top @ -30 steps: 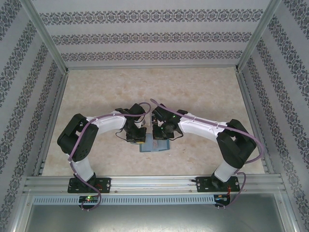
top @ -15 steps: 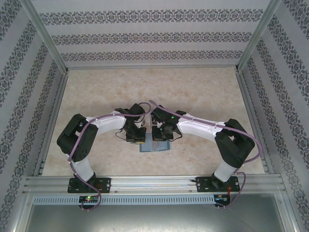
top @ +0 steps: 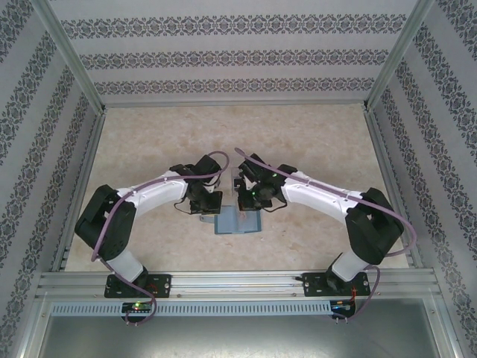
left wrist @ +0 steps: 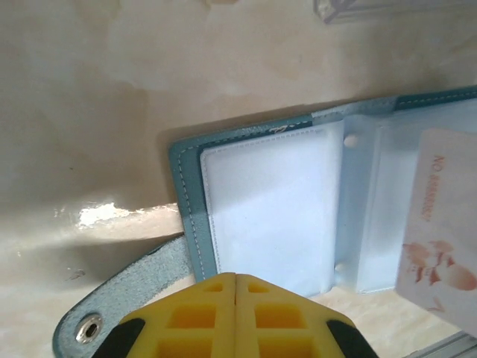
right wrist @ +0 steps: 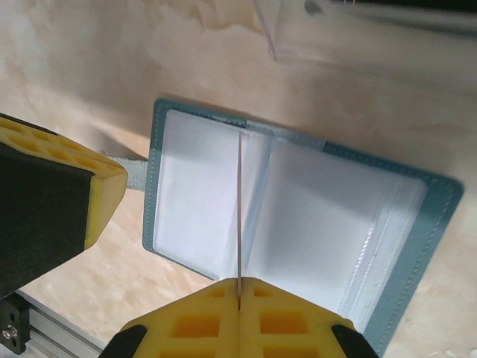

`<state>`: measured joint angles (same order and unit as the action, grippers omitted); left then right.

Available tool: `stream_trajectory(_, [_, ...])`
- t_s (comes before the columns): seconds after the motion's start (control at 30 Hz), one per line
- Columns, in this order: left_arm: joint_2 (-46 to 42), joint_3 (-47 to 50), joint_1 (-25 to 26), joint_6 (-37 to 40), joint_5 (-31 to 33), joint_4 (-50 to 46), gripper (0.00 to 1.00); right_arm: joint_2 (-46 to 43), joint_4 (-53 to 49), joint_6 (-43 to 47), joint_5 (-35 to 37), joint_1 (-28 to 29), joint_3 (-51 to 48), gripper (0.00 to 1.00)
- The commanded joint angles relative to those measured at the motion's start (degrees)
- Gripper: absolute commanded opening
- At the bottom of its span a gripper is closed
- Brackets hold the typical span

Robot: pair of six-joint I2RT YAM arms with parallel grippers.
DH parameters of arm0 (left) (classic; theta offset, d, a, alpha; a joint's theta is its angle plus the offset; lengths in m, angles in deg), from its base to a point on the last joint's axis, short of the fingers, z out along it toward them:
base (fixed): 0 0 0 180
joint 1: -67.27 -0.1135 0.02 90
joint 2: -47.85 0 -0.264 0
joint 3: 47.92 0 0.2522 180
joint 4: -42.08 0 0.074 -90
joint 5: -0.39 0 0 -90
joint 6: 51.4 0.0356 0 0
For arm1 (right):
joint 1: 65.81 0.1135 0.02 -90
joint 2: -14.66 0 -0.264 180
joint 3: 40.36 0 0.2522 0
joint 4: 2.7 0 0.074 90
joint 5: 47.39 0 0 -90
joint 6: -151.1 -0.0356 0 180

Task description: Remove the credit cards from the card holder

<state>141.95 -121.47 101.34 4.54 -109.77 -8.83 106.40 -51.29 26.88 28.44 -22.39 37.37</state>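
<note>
- the card holder (top: 238,225) lies open and flat on the table (top: 149,149), near its front edge, between the two arms
- left wrist view: the teal card holder (left wrist: 261,209) shows clear sleeves inside, and its strap tab (left wrist: 123,294) with a metal snap (left wrist: 89,326) sticks out past the near corner
- the left gripper (left wrist: 235,287) has its yellow fingers pressed together with nothing between them; they sit at the edge of the panel that carries the strap — whether they touch it, i cannot tell
- the right gripper (right wrist: 239,287) is clamped on a credit card (right wrist: 239,209), seen edge-on as a thin line over the holder's fold
- from the left wrist the same pale credit card (left wrist: 447,224) shows printed lettering and tilts over the far panel — whether its end is still in a sleeve, i cannot tell
- a clear plastic thing (right wrist: 358,37) lies on the table just beyond the holder
</note>
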Motion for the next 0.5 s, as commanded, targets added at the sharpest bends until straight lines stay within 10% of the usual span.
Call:
stream_trajectory(0.0, [-2.78, 0.67, -0.17, -0.64, 2.65, -1.63, 0.06, -2.59, -2.99, 11.69, 0.03, -1.26, 2.50, 0.06])
stream_trajectory(0.47, [-9.31, 7.85, -3.82, -1.87, 2.55, 1.04, 0.10, 0.66, -14.30, 62.35, 3.02, -7.06, 12.73, 0.02])
